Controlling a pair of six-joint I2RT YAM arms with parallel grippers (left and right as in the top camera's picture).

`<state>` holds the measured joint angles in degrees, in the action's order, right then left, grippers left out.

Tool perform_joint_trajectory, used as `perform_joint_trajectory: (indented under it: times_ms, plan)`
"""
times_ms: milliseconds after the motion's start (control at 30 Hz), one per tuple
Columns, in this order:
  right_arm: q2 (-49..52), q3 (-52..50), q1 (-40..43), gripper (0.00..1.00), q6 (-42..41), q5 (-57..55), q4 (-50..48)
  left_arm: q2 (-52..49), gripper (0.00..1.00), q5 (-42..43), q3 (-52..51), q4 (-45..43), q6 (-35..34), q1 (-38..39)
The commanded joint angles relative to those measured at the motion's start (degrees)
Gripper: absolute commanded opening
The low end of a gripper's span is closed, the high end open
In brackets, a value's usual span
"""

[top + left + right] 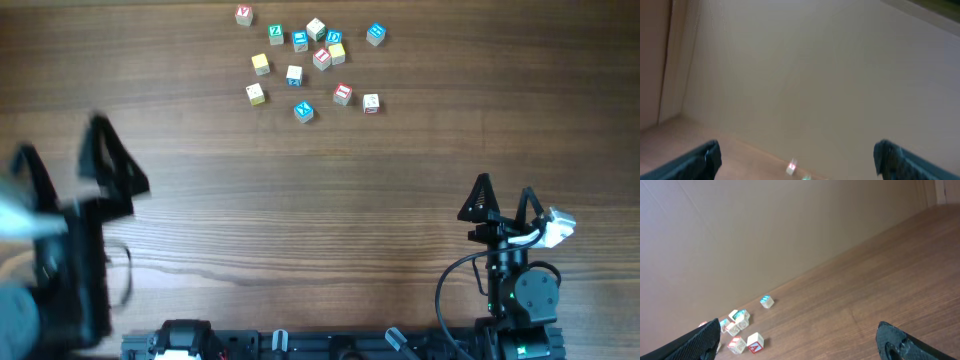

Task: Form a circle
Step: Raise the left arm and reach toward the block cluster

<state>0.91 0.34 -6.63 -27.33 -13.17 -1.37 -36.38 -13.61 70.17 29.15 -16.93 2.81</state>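
Task item: the circle (322, 57) is a tight clump of five small letter cubes at the far centre of the worktop (300, 200).
Circle condition: in the overhead view, blue-faced, cream, red-faced and yellow cubes sit close around a small middle. We cannot tell at this size whether every gap is closed.
Loose cubes (294, 75): further letter cubes lie scattered around the clump, some just beside it and others apart to its left, right and near side.
Progress, judged: we read the ring as roughly formed. What may remain is to tighten its outline and to keep the neighbouring cubes separate from it.
Left gripper (62, 145): near the left edge, well apart from the cubes and blurred. The jaws stand wide open with nothing between them.
Right gripper (504, 190): at the near right, well apart from the cubes. The jaws stand wide open and empty.
Right wrist view: part of the cube group shows low at the left, partly hidden behind one finger.
Containers: we see no tray, bowl or box in any view. All cubes rest directly on the worktop.
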Motion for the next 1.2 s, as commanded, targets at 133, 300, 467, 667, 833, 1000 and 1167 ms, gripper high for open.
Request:
perform_joint_trajectory:
  times_ms: [133,300,467,667,833,1000,1167]
  plan:
    - [-0.26,-0.02,0.22,1.00,-0.24,-0.35,-0.22,-34.25,1.00,0.96,39.19,19.41,4.59,-0.37]
    - [-0.26,-0.02,0.22,1.00,-0.26,-0.35,-0.22,-51.52,1.00,4.63,55.08,25.51,4.74,-0.37]
    - [-0.26,-0.02,0.22,1.00,-0.24,-0.35,-0.22,-61.57,1.00,6.75,55.69,24.72,4.52,-0.35]
    - [-0.26,-0.02,0.22,1.00,-0.22,-0.35,-0.22,-69.55,0.48,8.02,55.67,20.70,4.50,-0.37]
    - [-0.26,-0.02,0.22,1.00,-0.24,-0.35,-0.22,-74.36,0.04,9.51,55.41,20.13,-1.09,-0.31]
    - [-0.26,-0.02,0.22,1.00,-0.24,-0.35,-0.22,-80.43,0.04,13.70,55.41,20.83,-1.68,0.17]
    - [-0.26,-0.02,0.22,1.00,-0.24,-0.35,-0.22,-87.06,0.04,14.25,55.41,23.78,-1.53,2.29]
